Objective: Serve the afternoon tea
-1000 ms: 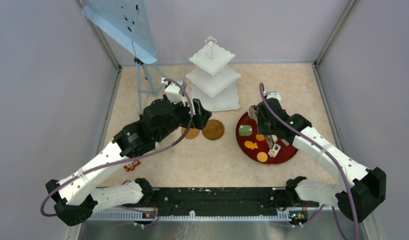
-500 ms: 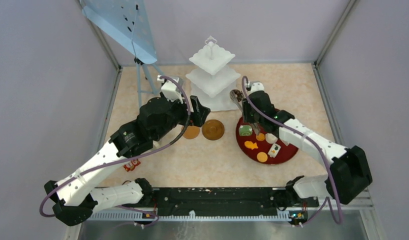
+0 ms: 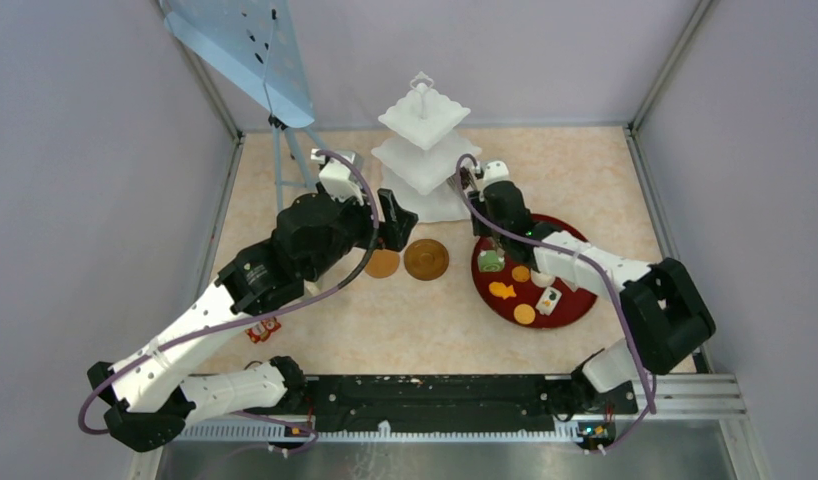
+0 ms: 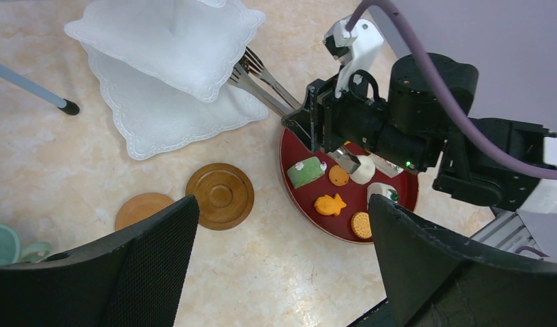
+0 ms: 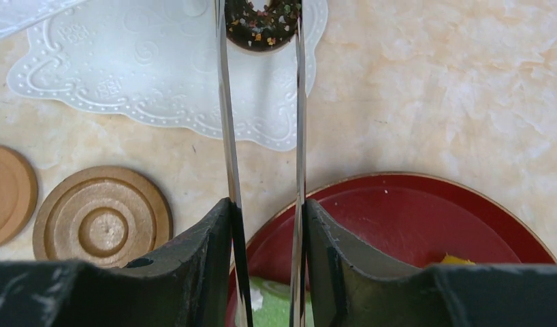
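Right jaws: closed on the handles of the tongs (image 5: 226, 136); the right wrist view showed this plainly.
Tongs' tips: pinched the chocolate doughnut (image 5: 262, 22), dark with coloured sprinkles, over the lowest plate of the white tiered stand (image 5: 146, 82). Whether the doughnut touched the plate could not be told.
Top view: the doughnut was partly hidden. The tongs' ends and its dark shape between them showed, at the stand's right edge.
Left wrist view: the tongs reached in beneath the middle tier, and here the doughnut was out of sight.
Left jaws: spread wide and empty, above the surface (image 3: 405, 320) near two wooden coasters (image 4: 220, 195).
Red tray (image 3: 577, 300): just right of the stand, carrying the green roll (image 3: 491, 262), orange fish (image 3: 502, 290) and orange discs (image 3: 524, 314).
Teal cup (image 4: 2, 245): caught only by the left wrist view, at its left edge, near the flatter coaster.
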You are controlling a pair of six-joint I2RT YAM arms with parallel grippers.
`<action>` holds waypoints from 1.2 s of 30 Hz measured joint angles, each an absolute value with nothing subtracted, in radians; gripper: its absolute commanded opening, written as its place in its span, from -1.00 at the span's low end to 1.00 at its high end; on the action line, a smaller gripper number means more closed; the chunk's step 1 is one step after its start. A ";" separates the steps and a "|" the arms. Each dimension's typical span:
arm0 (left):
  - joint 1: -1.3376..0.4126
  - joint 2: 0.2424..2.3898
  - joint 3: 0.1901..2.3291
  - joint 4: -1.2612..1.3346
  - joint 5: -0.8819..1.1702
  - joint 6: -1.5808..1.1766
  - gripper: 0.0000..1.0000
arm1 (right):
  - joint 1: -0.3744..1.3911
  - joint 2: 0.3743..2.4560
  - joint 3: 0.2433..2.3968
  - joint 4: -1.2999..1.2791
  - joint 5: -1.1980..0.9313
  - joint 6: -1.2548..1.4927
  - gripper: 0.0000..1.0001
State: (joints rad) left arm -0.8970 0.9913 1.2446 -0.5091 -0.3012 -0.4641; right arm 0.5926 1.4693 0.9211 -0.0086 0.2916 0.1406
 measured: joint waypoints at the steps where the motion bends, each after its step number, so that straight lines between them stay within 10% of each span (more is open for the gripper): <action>1: -0.897 0.991 1.246 -0.509 -0.303 -0.464 0.97 | 0.592 1.485 0.921 0.013 0.293 0.136 -0.52; 36: -0.896 1.002 1.279 -0.536 -0.339 -0.439 0.97 | 0.592 1.817 0.950 0.383 0.358 -0.034 -0.14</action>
